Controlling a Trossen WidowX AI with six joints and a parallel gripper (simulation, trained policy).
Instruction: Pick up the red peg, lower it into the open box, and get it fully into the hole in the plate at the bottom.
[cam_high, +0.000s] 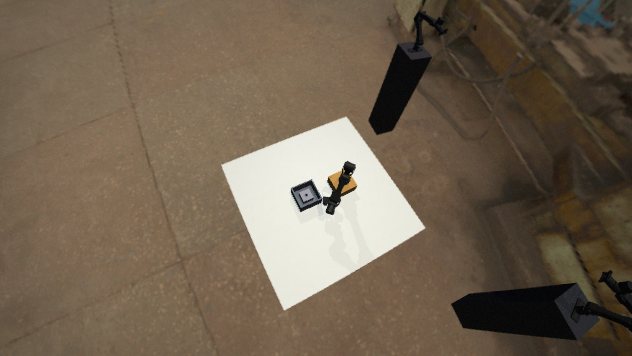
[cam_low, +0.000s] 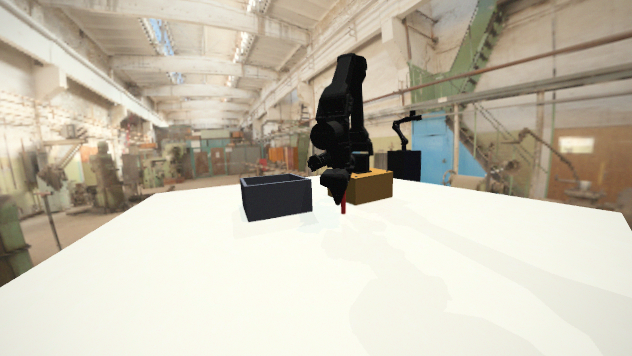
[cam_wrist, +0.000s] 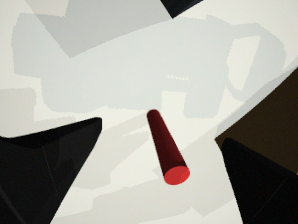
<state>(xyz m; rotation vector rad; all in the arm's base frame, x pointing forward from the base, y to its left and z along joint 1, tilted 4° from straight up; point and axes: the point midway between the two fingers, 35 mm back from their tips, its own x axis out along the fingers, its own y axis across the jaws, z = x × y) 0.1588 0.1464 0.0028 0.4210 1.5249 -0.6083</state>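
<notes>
The red peg (cam_low: 343, 206) (cam_wrist: 168, 150) stands upright on the white table, close to the orange block's corner. In the top view it is hidden under the arm. My gripper (cam_low: 340, 198) (cam_wrist: 164, 134) is low over the table, pointing down, with its fingers wide open, one on each side of the peg and with gaps to it in the wrist view. The dark open box (cam_high: 311, 205) (cam_low: 277, 201) stands to the left of the peg in the exterior view; its corner shows in the wrist view (cam_wrist: 178, 6). A pale plate (cam_high: 302, 198) with a dark hole lies in its bottom.
The orange block (cam_high: 351, 187) (cam_low: 375, 189) (cam_wrist: 272, 120) sits under the arm's base, beside the right finger in the wrist view. The white table (cam_high: 275, 250) (cam_low: 175, 280) carries it and the box. Tall black pedestals (cam_high: 400, 90) (cam_low: 404, 165) with other arms stand beyond the table.
</notes>
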